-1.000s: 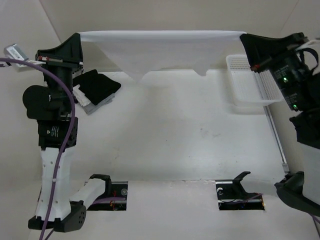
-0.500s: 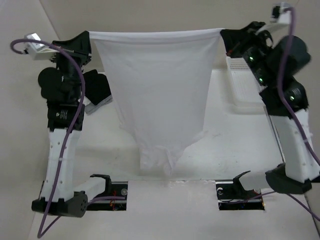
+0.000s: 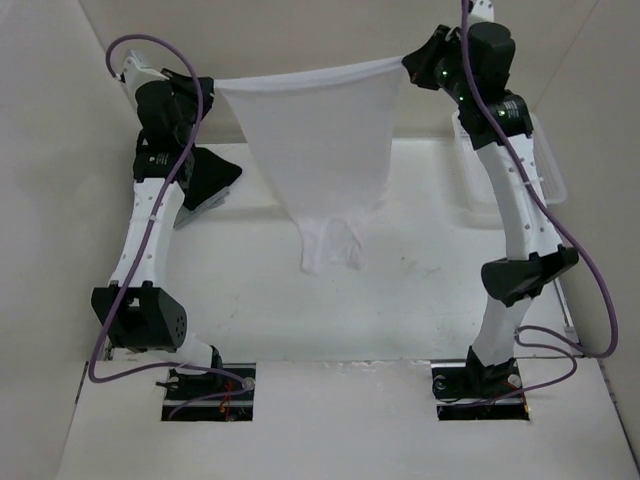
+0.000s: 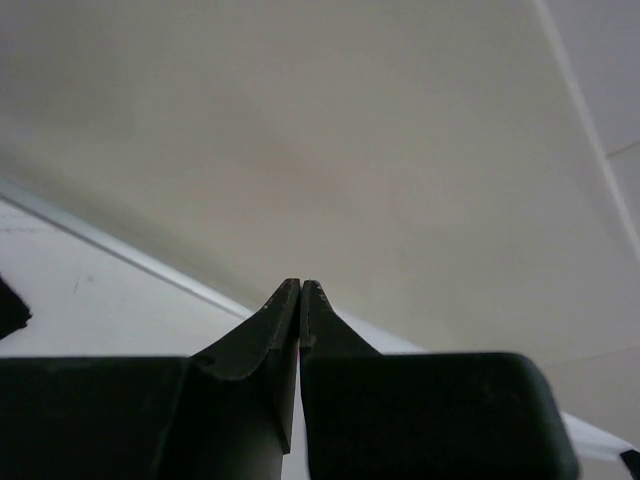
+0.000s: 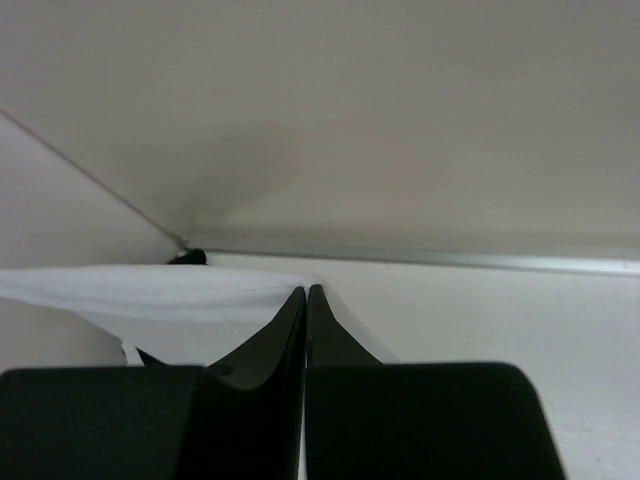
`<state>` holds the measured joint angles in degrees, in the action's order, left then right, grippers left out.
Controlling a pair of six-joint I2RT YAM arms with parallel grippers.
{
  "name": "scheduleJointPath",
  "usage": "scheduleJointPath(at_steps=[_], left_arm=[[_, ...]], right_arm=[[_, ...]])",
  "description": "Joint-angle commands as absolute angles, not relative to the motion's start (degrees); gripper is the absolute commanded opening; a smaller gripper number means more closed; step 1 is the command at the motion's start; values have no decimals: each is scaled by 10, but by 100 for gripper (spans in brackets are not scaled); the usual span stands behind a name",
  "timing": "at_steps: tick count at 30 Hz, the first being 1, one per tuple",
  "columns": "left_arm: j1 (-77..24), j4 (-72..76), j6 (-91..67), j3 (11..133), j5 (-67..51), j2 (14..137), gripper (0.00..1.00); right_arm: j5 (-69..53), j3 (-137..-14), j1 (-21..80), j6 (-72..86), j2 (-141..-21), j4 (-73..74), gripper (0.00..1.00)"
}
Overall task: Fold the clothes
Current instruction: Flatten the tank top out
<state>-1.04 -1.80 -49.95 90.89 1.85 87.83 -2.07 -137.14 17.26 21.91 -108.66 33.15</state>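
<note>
Now nearest, the white garment [image 3: 320,140] has its bunched hem hanging low over the bench [image 3: 420,300]. Since 1 s ago both arms came down and drew inward, so the cloth hangs long, probably ready for laying flat. Farthest, left end effector [image 3: 212,88] and right end effector [image 3: 408,62] each clench 1 top corner.

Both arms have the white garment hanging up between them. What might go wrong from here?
The left gripper and right gripper pinch the white garment only at its top corners; a hard pull apart may slip a corner free. Its lower end hangs bunched, so laying it down may trap creases. The black cloth bundle lies near; a leftward swing could drape cloth over it.
</note>
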Motion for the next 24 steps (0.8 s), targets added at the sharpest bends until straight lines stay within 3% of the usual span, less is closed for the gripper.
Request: scheduleJointPath(at_steps=[1,8,18,24], left_arm=[[0,42,-489,992,11,828,1],[5,35,-468,942,32,787,1],[-49,119,-497,502,69,572,1],[-79,-17,-491,273,73,334,1]], right_arm=[[-31,-1456,169,226,-1025,300,0],[-32,-1332,157,227,-942,281,0],[3,-707,224,270,-626,83,1],[71,-411,361,331,-447,80,0]])
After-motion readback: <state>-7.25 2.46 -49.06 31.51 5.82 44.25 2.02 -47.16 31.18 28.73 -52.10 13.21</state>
